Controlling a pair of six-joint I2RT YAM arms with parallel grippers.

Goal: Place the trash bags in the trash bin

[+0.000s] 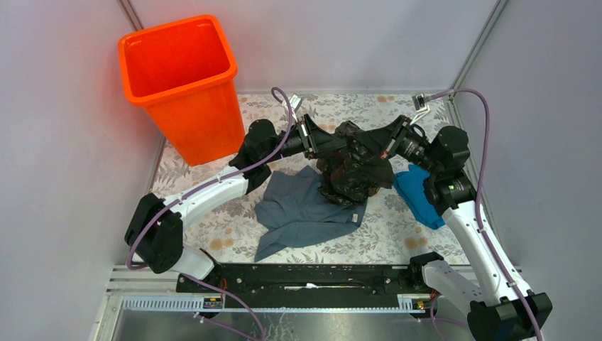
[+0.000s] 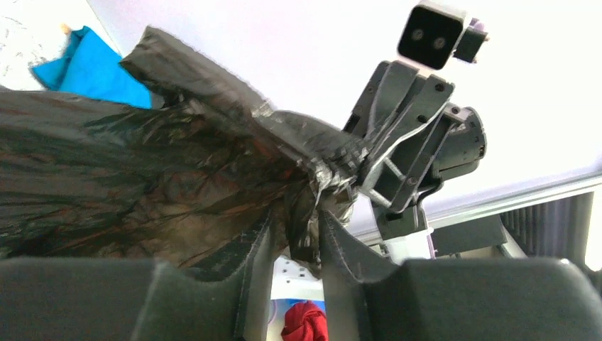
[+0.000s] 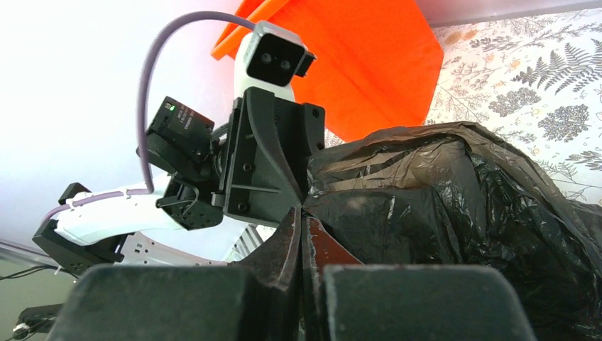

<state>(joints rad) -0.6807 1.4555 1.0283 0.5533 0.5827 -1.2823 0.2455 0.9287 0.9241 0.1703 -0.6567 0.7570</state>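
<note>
Trash bin (image 1: 202, 121) stands upright, mouth open, at the far left corner of the flowered table (image 1: 397, 234). Well apart from it, the black trash bag (image 1: 355, 170) hangs bunched above the table (its lower folds lie over the grey cloth (image 1: 298, 213)), with the blue cloth (image 1: 419, 195) just to its right. The left gripper (image 2: 298, 224) is closing on a fold of the bag, and the right gripper (image 3: 302, 217) is pressed together on its edge. The left arm's wrist (image 1: 259, 138) sits between bag and bin.
</note>
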